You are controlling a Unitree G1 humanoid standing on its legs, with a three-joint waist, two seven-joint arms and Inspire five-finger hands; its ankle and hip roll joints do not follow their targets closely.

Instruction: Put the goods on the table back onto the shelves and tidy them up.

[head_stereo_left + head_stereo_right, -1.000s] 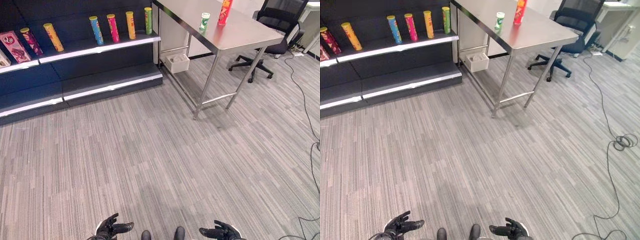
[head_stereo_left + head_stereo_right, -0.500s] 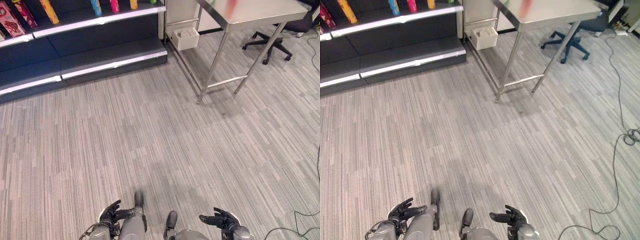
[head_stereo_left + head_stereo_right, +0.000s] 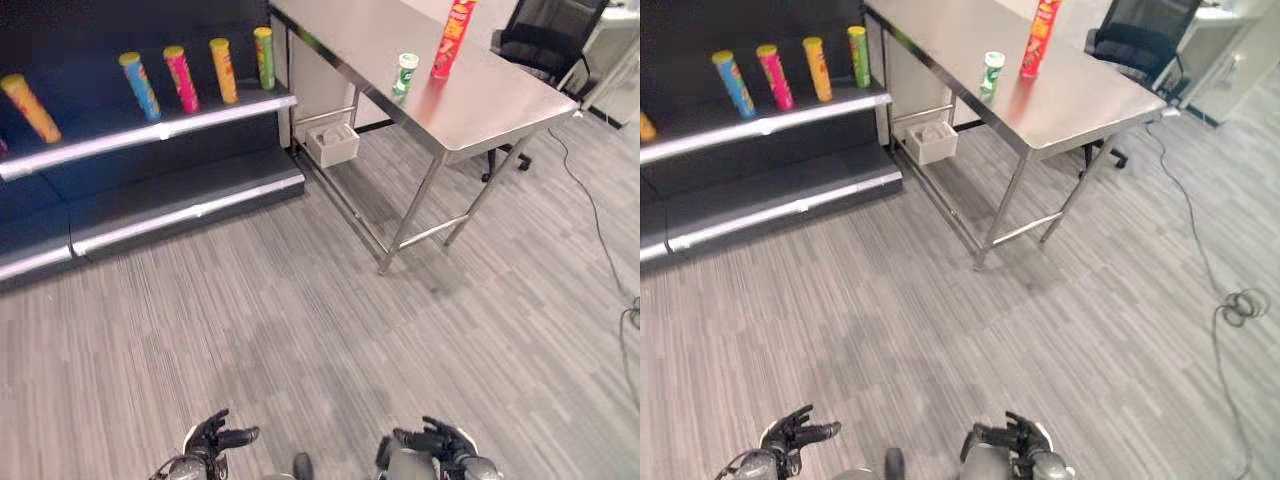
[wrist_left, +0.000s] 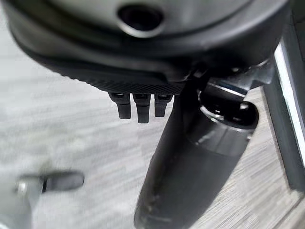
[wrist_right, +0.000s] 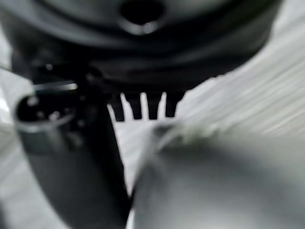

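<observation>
Goods on the counter number two: a tall red can with a yellow lid, standing upright near the far edge, and a short white-and-green can, also upright, just beside it and a little nearer the counter's left edge. Both bear print, but none of it can be made out. The counter is bare steel on thin legs, with a black office chair beyond its far right corner.

Left of the counter stand the dark shelves. On the upper shelf four tall cans stand in a row towards its right end — a blue can, a pink can, an orange can and a green can at the very end, close to the counter's left edge. Further left on the same shelf an orange-yellow can stands; the left eye view shows it whole, while the right eye view catches just a sliver of it. The lower shelf carries nothing that can be seen. A small white box sits on the floor under the counter's left edge, next to the shelves.

Both hands hang low over the grey carpet, well apart from counter and shelves. The left hand has its fingers spread and relaxed, holding nothing — the right hand is likewise loose and empty. Each wrist view looks past straight dark fingertips to carpet.
</observation>
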